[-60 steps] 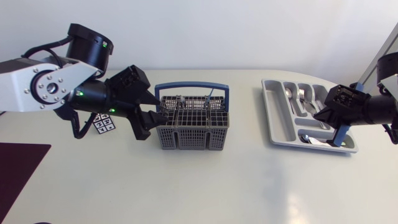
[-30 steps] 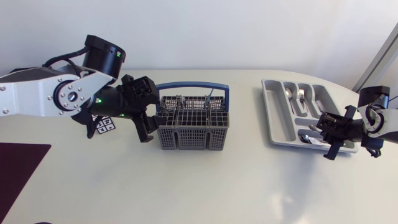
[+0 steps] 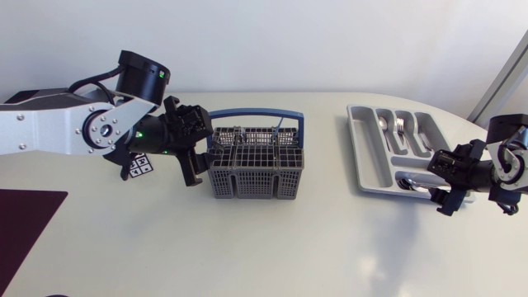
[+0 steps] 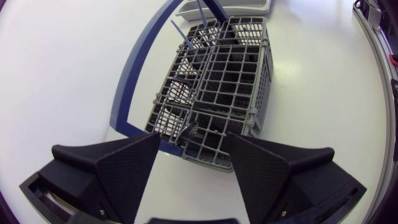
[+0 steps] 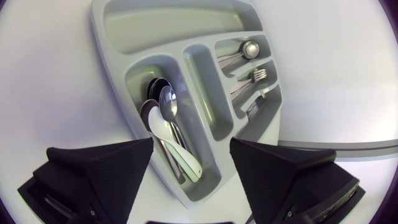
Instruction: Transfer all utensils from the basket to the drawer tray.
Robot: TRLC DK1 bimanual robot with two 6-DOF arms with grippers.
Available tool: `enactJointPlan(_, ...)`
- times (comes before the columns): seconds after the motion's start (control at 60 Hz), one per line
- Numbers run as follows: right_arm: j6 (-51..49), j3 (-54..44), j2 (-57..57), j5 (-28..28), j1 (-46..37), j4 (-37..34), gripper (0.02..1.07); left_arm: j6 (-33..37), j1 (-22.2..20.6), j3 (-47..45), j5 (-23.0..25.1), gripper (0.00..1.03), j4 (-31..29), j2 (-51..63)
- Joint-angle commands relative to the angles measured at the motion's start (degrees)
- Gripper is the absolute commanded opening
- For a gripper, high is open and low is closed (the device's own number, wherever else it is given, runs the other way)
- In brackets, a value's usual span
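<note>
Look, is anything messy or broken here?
Nothing stands out. The grey mesh basket with a blue handle stands upright, and the silver spoons lie neatly inside the pale grey plastic drawer tray. Nothing is spilled.

left arm (image 3: 49, 132): silver-grey links, black joints, green lights, black cable; fingers (image 4: 124, 168) matte black wedges.

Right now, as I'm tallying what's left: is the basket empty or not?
Not empty. The left wrist view shows a silver utensil sticking out of the basket compartment nearest the left gripper.
</note>
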Motion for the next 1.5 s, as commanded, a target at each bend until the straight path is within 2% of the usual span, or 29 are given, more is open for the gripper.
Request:
enactJointPlan(0.0, 1.28, -2.65, -3.9, -0.38, 2.14, -1.34, 1.0, 2.69, 0.48, -0.74, -0.13, 0.74, 0.52, 1.74)
enactJointPlan(0.1, 2.42, -4.41, -6.98, -0.29, 4.87, -1.87, 1.0, 3.83, 0.48, -0.21, -0.22, 0.73, 0.7, 2.44)
enactJointPlan(0.183, 3.56, -5.03, -8.73, -0.29, 6.71, -2.58, 1.0, 5.06, 0.4, -0.03, -0.22, 0.65, 1.14, 2.61)
enactJointPlan(0.55, 6.55, -5.91, -14.62, -0.12, 12.86, -6.71, 1.0, 9.45, -0.84, 3.13, -3.03, 0.65, 2.46, 5.25)
enactJointPlan(0.817, 6.9, -6.43, -14.97, 0.06, 14.18, -6.97, 1.0, 11.39, -1.36, 4.98, -3.03, 0.22, 1.93, 6.31)
enactJointPlan(0.967, 6.81, -6.34, -15.06, 0.15, 14.18, -6.88, 1.0, 12.62, -1.45, 5.06, -3.03, 0.04, 0.79, 7.1)
enactJointPlan(1.483, 6.72, -6.7, -17.43, 0.24, 15.41, -8.73, 1.0, 12.44, -2.24, 5.15, -3.82, 0.04, 0.79, 2.09)
